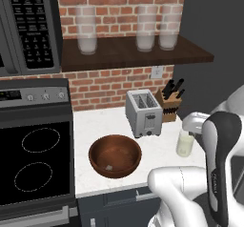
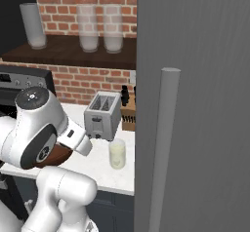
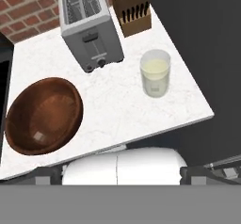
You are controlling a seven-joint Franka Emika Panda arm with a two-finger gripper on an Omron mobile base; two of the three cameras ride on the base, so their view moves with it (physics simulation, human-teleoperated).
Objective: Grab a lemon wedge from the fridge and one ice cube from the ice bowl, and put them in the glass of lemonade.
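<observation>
Under my claw, jaws wide and empty, sits the counter [image 3: 117, 100]: glass of lemonade [image 3: 155, 72] ahead-right, ice bowl [image 3: 44, 115] ahead-left with one ice cube [image 3: 36, 135] inside. Fridge [image 2: 195, 104] on the right is shut, so lemon wedge is hidden.

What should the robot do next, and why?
Probably reach for the pale grey bar handle and pull open the tall dark grey fridge. Its door is shut, and the small clear glass of lemonade has no lemon in it.
</observation>
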